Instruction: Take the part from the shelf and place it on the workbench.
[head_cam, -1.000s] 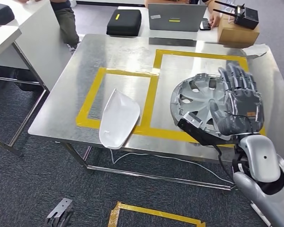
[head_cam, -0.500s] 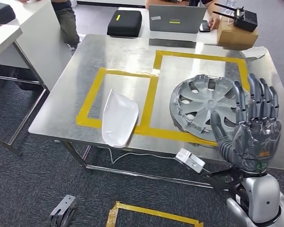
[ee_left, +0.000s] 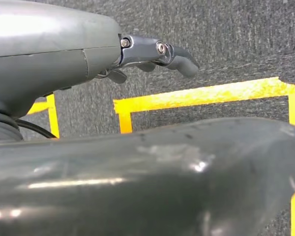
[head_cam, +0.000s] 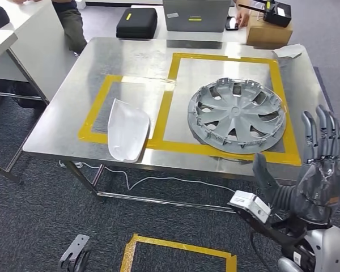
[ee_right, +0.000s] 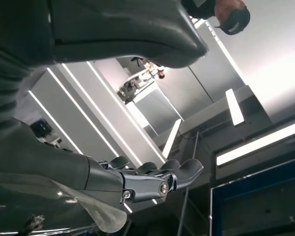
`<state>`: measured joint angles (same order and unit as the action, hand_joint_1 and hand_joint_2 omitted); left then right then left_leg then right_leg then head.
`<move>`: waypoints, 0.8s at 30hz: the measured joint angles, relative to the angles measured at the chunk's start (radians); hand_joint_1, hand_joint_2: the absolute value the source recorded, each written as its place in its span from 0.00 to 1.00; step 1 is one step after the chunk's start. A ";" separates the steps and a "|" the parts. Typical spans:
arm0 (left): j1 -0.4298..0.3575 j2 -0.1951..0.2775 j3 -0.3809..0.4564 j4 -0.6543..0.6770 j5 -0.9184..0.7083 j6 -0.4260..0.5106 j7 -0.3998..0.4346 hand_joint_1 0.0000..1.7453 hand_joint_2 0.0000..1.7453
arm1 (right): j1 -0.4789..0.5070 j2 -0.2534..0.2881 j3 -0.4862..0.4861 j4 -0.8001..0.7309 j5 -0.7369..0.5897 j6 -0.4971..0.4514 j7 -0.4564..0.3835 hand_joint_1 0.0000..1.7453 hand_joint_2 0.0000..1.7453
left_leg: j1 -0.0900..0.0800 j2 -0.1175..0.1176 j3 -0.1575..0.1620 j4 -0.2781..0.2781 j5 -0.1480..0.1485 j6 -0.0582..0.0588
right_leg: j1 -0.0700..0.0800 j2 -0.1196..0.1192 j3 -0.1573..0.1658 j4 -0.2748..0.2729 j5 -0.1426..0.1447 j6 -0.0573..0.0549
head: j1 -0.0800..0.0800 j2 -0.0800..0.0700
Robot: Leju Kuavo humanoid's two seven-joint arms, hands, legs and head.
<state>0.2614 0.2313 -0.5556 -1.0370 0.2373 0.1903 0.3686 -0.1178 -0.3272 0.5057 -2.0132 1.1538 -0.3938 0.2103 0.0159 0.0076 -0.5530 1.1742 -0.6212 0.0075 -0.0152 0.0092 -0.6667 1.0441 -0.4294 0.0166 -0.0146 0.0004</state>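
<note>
The part, a silver wheel cover (head_cam: 237, 114), lies flat on the metal workbench (head_cam: 130, 56), inside the larger yellow-taped square. My right hand (head_cam: 318, 175) hovers off the bench's front right edge, apart from the wheel cover, fingers spread and upright, holding nothing. In the right wrist view its fingers (ee_right: 157, 179) are stretched out toward the ceiling. My left hand (head_cam: 75, 256) hangs low over the carpet at the lower left; in the left wrist view its fingers (ee_left: 157, 51) are extended with nothing in them.
A white plastic shell (head_cam: 126, 129) lies across the tape at the bench's front edge. Beyond the bench are a black case (head_cam: 137, 24), a laptop (head_cam: 196, 8), a cardboard box (head_cam: 266, 31) and a person's hand (head_cam: 238, 18). A white table (head_cam: 31, 39) stands left. Yellow tape (head_cam: 177, 249) marks the floor.
My right hand has let go of the wheel cover and drawn back toward me, off the bench's front edge. The wheel cover now lies flat. The camera has shifted slightly.
</note>
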 joint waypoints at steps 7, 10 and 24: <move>0.013 0.006 -0.014 -0.045 0.006 0.041 0.004 0.00 0.00 | 0.073 0.004 -0.070 -0.043 -0.073 0.019 -0.029 0.00 0.00 | -0.024 0.003 0.068 -0.176 0.083 0.028 | -0.003 -0.004 -0.022 -0.012 0.032 0.034 | 0.004 0.000; 0.015 0.004 -0.017 -0.050 0.012 0.053 -0.001 0.00 0.00 | 0.104 0.004 -0.095 -0.054 -0.093 0.016 -0.038 0.00 0.00 | -0.021 0.009 0.024 -0.182 0.123 0.043 | -0.004 -0.005 -0.063 0.122 -0.115 0.044 | 0.008 0.000; 0.024 -0.011 -0.017 -0.057 0.023 0.087 -0.026 0.00 0.00 | 0.210 0.011 -0.167 -0.107 -0.186 0.006 -0.064 0.00 0.25 | -0.020 0.007 -0.106 -0.092 0.139 -0.009 | 0.000 -0.019 0.198 -0.091 -0.101 -0.003 | 0.005 0.000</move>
<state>0.2858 0.2207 -0.5731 -1.0941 0.2601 0.2771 0.3425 0.0924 -0.3162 0.3382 -2.1206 0.9679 -0.3874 0.1458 -0.0043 0.0141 -0.6587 1.0826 -0.4823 -0.0010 -0.0148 -0.0099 -0.4688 0.9534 -0.5300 0.0140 -0.0096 0.0004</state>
